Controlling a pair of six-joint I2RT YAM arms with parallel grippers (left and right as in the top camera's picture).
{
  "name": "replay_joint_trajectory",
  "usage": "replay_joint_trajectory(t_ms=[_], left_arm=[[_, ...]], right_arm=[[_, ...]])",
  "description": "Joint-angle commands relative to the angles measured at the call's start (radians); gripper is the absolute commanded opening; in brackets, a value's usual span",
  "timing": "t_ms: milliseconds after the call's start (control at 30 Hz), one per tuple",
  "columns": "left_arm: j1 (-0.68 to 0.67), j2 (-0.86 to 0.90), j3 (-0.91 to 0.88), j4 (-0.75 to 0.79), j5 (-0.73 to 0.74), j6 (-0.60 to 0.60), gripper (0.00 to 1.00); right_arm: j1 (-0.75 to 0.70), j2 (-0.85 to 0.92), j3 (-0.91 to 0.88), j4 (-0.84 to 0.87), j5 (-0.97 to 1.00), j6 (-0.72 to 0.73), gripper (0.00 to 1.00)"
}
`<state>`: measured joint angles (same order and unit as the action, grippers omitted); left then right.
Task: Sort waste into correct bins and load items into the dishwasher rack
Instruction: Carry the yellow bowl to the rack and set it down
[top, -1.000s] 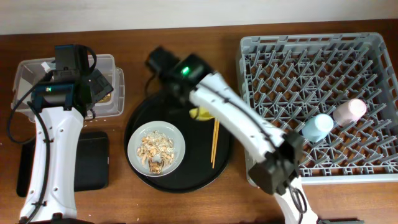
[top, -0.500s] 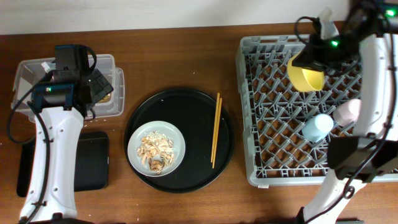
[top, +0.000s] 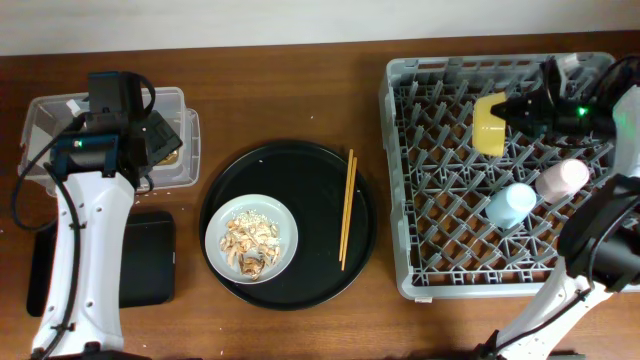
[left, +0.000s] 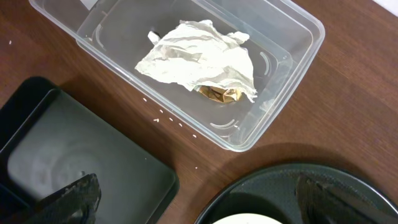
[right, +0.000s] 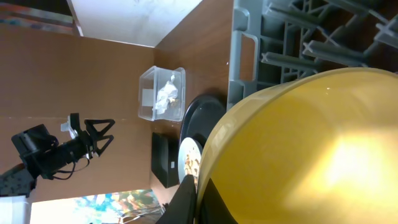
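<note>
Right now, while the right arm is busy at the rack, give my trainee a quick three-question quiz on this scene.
1. True or false: the chopsticks already lie in the dishwasher rack.
2. What is the right gripper holding? A) pink cup B) yellow bowl C) plate
3. Fill in: the crumpled white tissue lies in the ____.

Key: 1 false, they lie on the round black tray. 2 B. 3 clear tub.
</note>
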<state>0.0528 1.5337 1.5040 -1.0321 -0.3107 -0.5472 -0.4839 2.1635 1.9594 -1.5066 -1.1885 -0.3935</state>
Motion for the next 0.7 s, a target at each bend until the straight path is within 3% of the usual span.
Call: replay_joint_trajectory(t_ms=[0, 67, 200, 433, 567, 667], left_arm=[[0.002, 0.005, 0.000, 0.001, 0.000, -0.013, 0.99], [0.002, 0.005, 0.000, 0.001, 0.000, -0.013, 0.99], [0.002, 0.005, 0.000, 0.001, 0.000, -0.013, 0.99], [0.002, 0.005, 0.000, 0.001, 0.000, -0.013, 0.99], [0.002, 0.005, 0.000, 0.001, 0.000, -0.013, 0.99], [0.002, 0.005, 0.000, 0.001, 0.000, -0.013, 0.99]], right_arm=[[-0.005, 0.039, -0.008, 0.002, -0.028, 0.015, 0.04], [-0.007, 0.071, -0.008, 0.005, 0.002, 0.040, 0.04], [-0.041, 0.075, -0.003, 0.054, 0.339, 0.254, 0.04], [-0.089, 0.028, 0.005, -0.027, 0.410, 0.273, 0.13], [-0.094, -0.140, 0.006, -0.032, 0.742, 0.478, 0.37], [-0.085, -0.249, 0.006, -0.035, 0.820, 0.542, 0.42]])
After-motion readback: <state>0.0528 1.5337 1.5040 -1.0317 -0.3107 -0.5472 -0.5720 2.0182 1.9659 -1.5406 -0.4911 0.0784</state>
